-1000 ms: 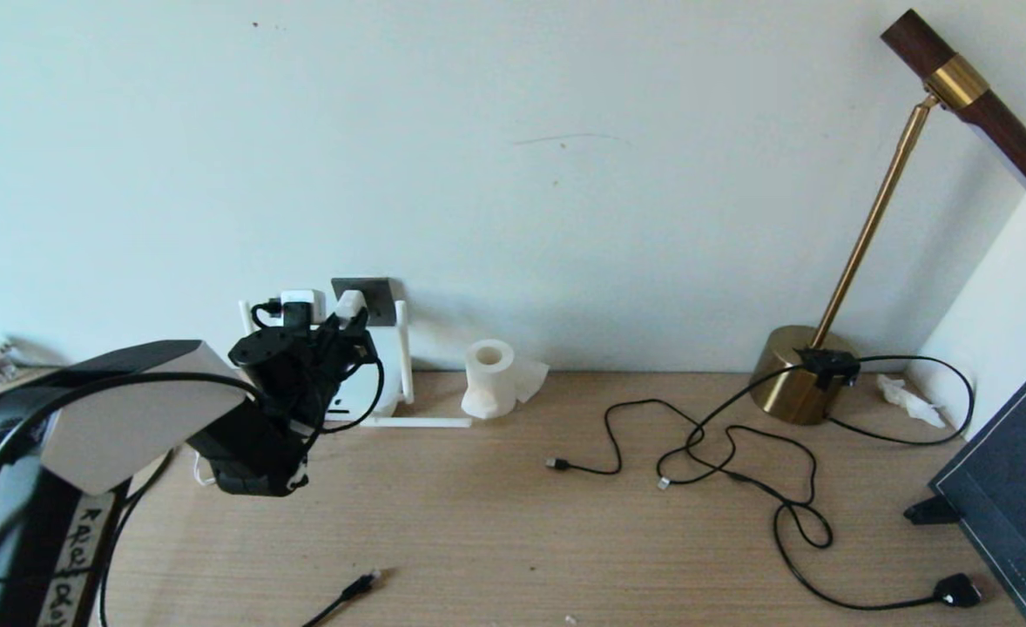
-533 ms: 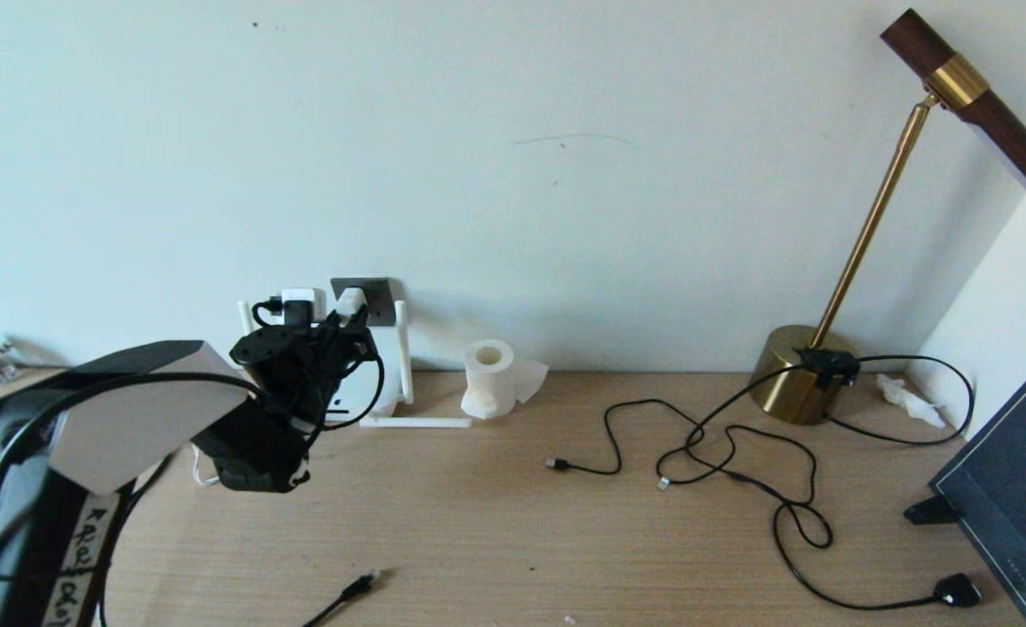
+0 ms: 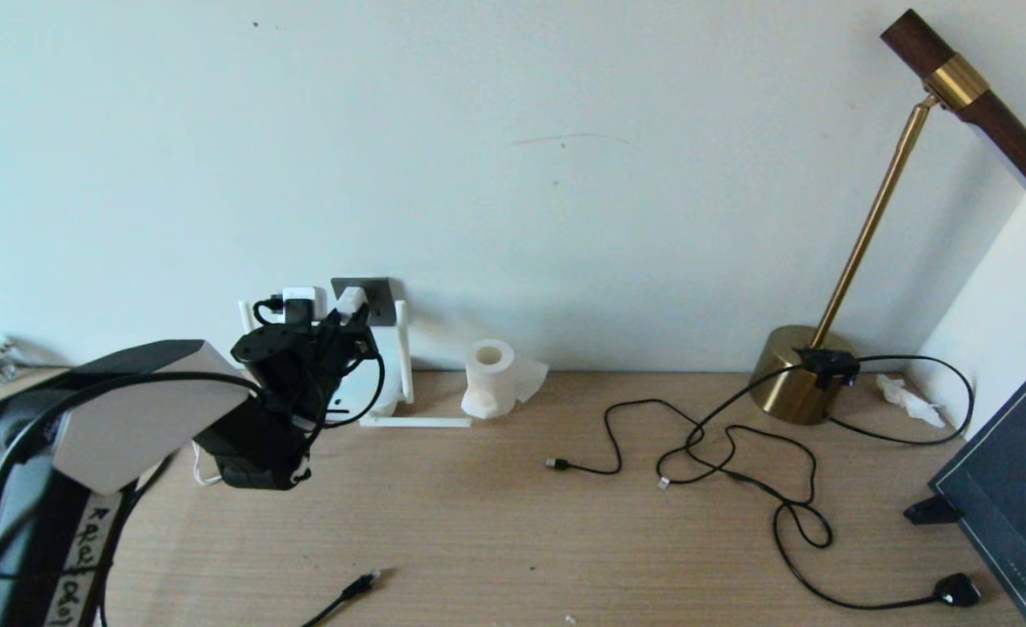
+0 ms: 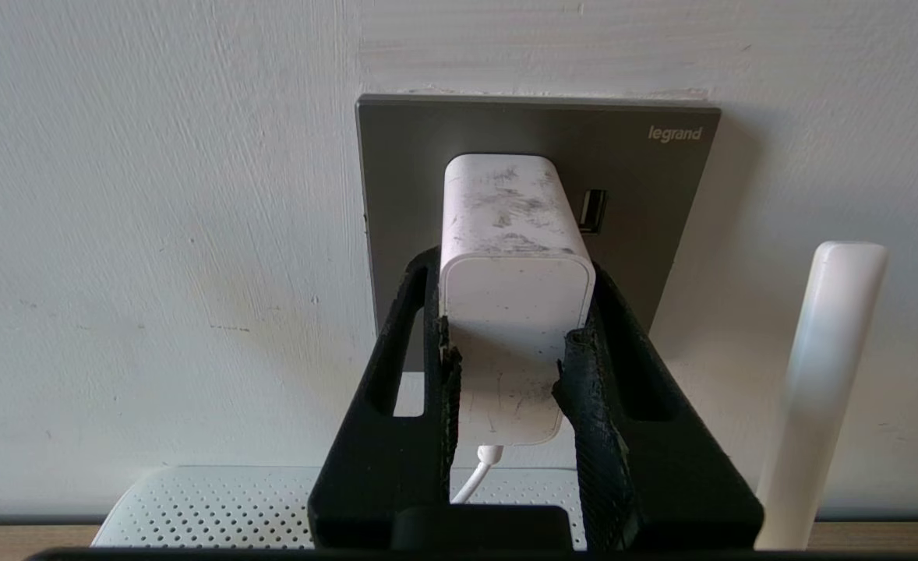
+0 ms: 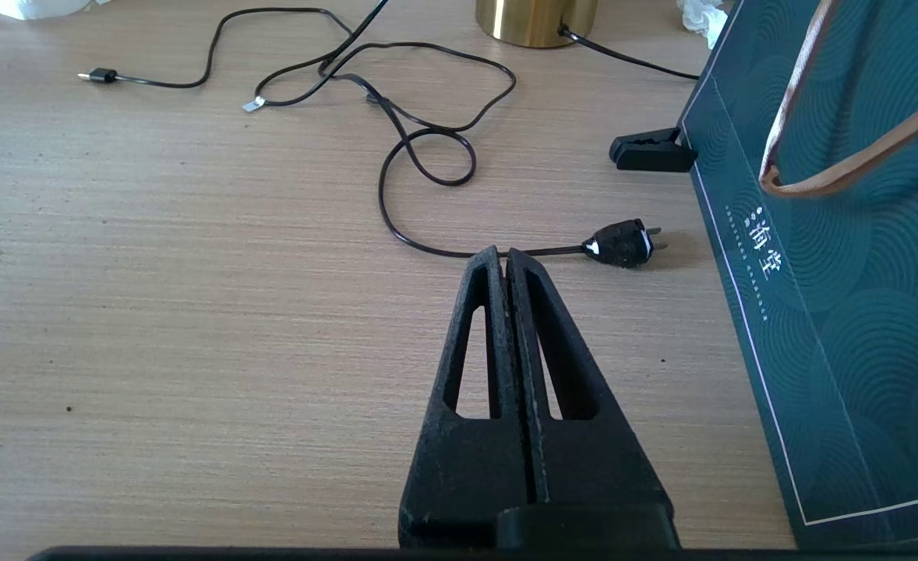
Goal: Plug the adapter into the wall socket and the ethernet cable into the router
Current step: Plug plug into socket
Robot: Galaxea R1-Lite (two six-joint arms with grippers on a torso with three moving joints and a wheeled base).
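The left gripper (image 4: 510, 354) was up at the wall with its jaws clenched on the adapter (image 4: 510, 234), one finger on each side of the white block; beyond the jaws the far end of the adapter met the face of the wall socket (image 4: 397, 156), and no gap or pins showed between them, so the plug looked seated or very nearly so, though how deep it sat could not be told; the thin white cord hung out of the adapter's near end between the jaws, down toward the router (image 4: 210, 502), which lay on the bench (image 3: 513, 540) directly under the jaws against the wall, one of its stick antennas standing just beside them. By that reading the first half of the task was at its last step, with only the letting go left; the second half was untouched; the ethernet cable (image 3: 352, 592) lay loose on the bench well apart from the left jaws, its clip plug free and pointing toward the middle of the bench. The right gripper (image 5: 506, 261) hovered low over the far side of the bench, jaws pressed together on nothing, with a black lamp cord and its two-pin plug (image 5: 623, 243) lying just beyond their tips.
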